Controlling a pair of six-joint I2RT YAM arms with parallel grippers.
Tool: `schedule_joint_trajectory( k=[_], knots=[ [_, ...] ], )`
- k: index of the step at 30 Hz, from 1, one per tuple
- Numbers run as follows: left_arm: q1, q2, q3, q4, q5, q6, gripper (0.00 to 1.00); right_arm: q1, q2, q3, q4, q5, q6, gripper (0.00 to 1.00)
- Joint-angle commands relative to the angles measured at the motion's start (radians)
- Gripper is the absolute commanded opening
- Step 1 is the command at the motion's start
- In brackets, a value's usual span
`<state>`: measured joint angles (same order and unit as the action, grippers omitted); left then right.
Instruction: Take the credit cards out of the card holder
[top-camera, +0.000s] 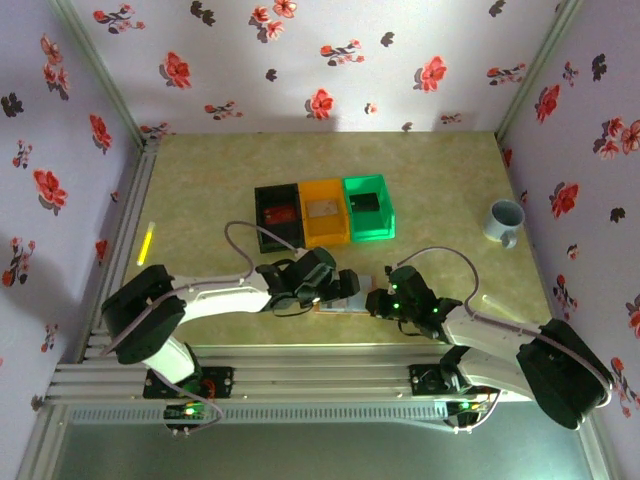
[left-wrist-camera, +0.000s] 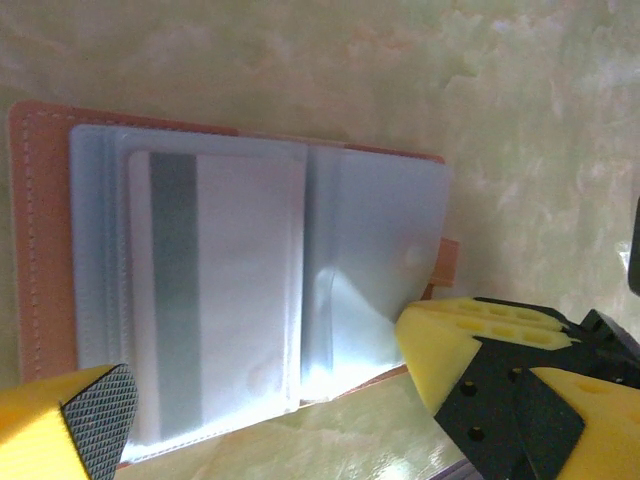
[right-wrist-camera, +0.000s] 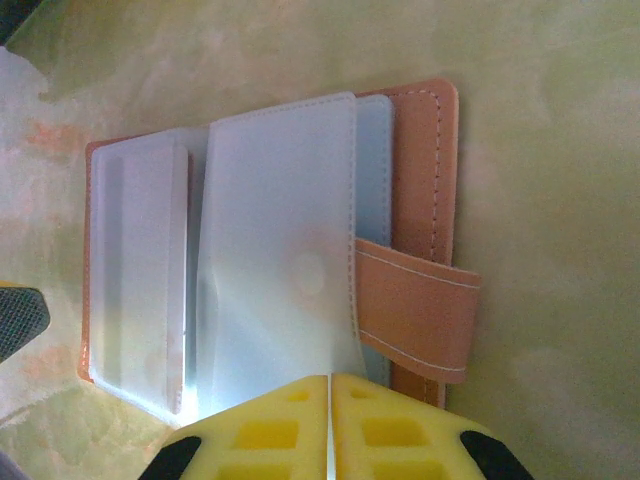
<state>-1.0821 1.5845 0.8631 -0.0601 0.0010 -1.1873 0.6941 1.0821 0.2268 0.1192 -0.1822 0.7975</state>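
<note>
— What is lying on the table (top-camera: 200, 190), starting from the left?

— A yellow stick (top-camera: 146, 243) is lying near the left edge. Next, the left gripper (top-camera: 338, 284) is hovering over the card holder (left-wrist-camera: 40, 260). Its jaws are standing wide apart and are holding nothing. One of its fingers (left-wrist-camera: 95, 408) is showing at a corner of the holder.

— And where is the holder lying?

— It is lying open and flat near the front of the table, between the two grippers. It is in front of the black bin (top-camera: 277, 215), the orange bin (top-camera: 323, 210) and the green bin (top-camera: 368, 207). A card (left-wrist-camera: 215, 290) with a dark stripe is sitting inside a clear sleeve on one half. The brown strap (right-wrist-camera: 415, 310) is sticking out at the side.

— What is the right gripper (right-wrist-camera: 330, 425) doing?

— It is pressing its jaws together. The tips are touching the edge of the other sleeve (right-wrist-camera: 280, 250). I cannot tell whether the sleeve is pinched between them. Farther right, a mug (top-camera: 505, 220) is standing well apart.
</note>
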Motion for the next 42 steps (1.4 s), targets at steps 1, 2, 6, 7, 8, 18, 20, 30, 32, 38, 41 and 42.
schedule_joint_trajectory(
  k=[1, 2, 6, 7, 8, 18, 20, 30, 32, 38, 41, 42],
  knots=[
    [-0.009, 0.029, 0.024, -0.010, -0.004, 0.026, 1.00, 0.008, 0.003, -0.009, -0.003, 0.023, 0.011, 0.09],
    [-0.009, 0.034, 0.023, -0.010, -0.004, 0.026, 1.00, 0.008, 0.003, -0.009, -0.003, 0.024, 0.010, 0.09],
    [-0.009, 0.046, 0.017, -0.005, -0.001, 0.020, 1.00, 0.008, 0.005, -0.007, -0.003, 0.025, 0.009, 0.09],
    [-0.009, 0.048, 0.016, -0.004, -0.001, 0.020, 1.00, 0.008, 0.005, -0.007, -0.002, 0.025, 0.009, 0.09],
    [-0.009, 0.048, 0.015, -0.003, -0.001, 0.018, 1.00, 0.008, 0.005, -0.007, -0.002, 0.024, 0.009, 0.09],
    [-0.010, 0.067, 0.011, 0.016, 0.011, 0.011, 1.00, 0.008, 0.006, -0.012, -0.001, 0.024, 0.009, 0.09],
    [-0.010, 0.072, 0.011, 0.016, 0.011, 0.009, 1.00, 0.008, 0.004, -0.011, -0.001, 0.023, 0.011, 0.08],
    [-0.013, 0.084, 0.014, 0.024, 0.016, 0.005, 1.00, 0.008, 0.004, -0.017, 0.001, 0.024, 0.011, 0.08],
    [-0.014, 0.087, 0.017, 0.029, 0.019, 0.005, 1.00, 0.008, 0.005, -0.017, 0.000, 0.024, 0.011, 0.08],
    [-0.015, 0.081, 0.029, 0.013, 0.015, 0.018, 1.00, 0.008, 0.002, -0.019, -0.001, 0.024, 0.010, 0.08],
    [-0.015, 0.074, 0.033, -0.008, 0.001, 0.028, 1.00, 0.008, 0.001, -0.021, -0.003, 0.026, 0.009, 0.08],
    [-0.015, 0.074, 0.032, -0.010, -0.001, 0.029, 1.00, 0.008, -0.001, -0.021, -0.003, 0.026, 0.010, 0.08]
  ],
)
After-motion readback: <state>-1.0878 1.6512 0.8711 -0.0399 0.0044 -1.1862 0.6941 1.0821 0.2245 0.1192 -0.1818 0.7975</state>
